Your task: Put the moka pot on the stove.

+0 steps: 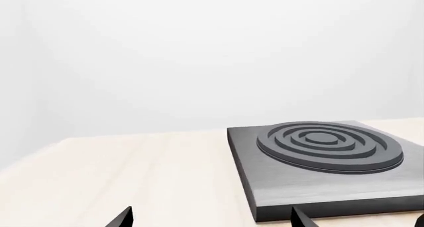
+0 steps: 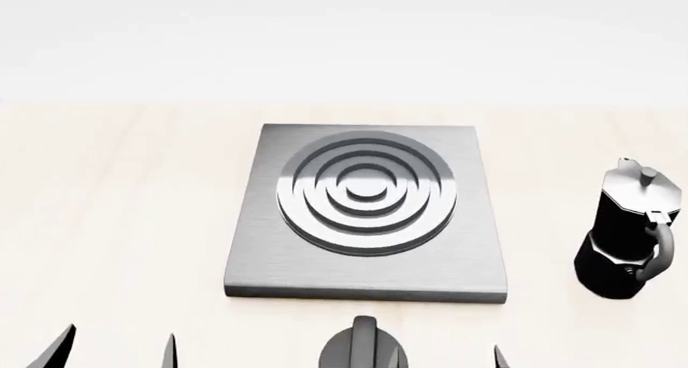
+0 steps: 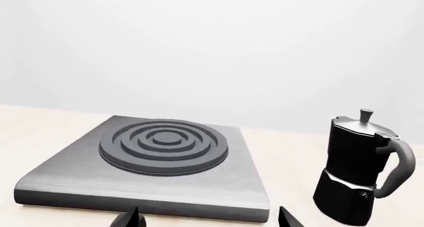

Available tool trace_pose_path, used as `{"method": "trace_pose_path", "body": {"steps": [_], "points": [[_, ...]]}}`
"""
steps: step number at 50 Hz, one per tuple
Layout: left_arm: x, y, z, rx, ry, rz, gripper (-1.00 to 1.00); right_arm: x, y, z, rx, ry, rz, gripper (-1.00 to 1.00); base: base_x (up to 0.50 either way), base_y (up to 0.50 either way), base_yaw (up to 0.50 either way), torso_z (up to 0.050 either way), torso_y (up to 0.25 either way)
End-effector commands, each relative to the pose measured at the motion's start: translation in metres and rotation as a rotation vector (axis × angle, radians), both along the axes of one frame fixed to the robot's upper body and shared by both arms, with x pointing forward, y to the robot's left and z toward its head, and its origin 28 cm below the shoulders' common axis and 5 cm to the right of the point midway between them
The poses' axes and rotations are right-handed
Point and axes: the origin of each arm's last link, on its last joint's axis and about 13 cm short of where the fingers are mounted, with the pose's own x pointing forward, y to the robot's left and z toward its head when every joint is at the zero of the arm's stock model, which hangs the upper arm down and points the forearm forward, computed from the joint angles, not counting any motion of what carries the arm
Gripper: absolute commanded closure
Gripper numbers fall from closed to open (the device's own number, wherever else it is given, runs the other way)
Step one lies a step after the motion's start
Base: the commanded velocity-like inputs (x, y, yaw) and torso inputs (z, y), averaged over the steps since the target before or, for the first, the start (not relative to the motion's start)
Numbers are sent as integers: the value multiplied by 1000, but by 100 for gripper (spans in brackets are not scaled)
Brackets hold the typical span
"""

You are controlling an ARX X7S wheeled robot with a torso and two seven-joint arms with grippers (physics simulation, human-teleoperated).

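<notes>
**Fingertips low, pot off the burner**

Fingertips of the left gripper [image 2: 113,348] poke up spread apart, holding nothing. Right gripper [image 3: 206,218] likewise released, tips parted and empty. Just ahead between them sits the black knob [image 2: 365,345], then the stove [image 2: 366,275] on the pale table [image 2: 118,215]. Moka pot [image 2: 627,231] stands upright, off to the right fingers' outer side, clear of the stove.

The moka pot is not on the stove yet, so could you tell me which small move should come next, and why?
Probably ease the right gripper toward the moka pot. The pot stands upright on the table right of the stove, ungrasped, and the burner is bare. That gripper looks open, and it is the nearer one.
</notes>
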Motion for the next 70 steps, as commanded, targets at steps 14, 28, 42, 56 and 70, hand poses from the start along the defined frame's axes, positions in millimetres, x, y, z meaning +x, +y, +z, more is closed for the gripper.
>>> {"method": "trace_pose_path", "body": {"steps": [14, 28, 42, 56, 70], "points": [[0, 0, 0, 0, -1, -3, -100, -3, 0, 4, 9, -23, -4, -100, 0, 0, 0, 0, 0], [0, 0, 0, 1, 0, -2, -100, 35, -18, -9, 84, 5, -57, -100, 0, 0, 0, 0, 0], [0, 0, 0, 1, 1, -5, -100, 45, -29, -19, 50, -34, -73, -100, 0, 0, 0, 0, 0], [0, 0, 0, 1, 3, -8, -100, 50, -40, -6, -12, -30, -128, -100, 0, 0, 0, 0, 0], [0, 0, 0, 0, 0, -11, -100, 55, -52, 13, -46, -8, -186, -100, 0, 0, 0, 0, 0]]}}
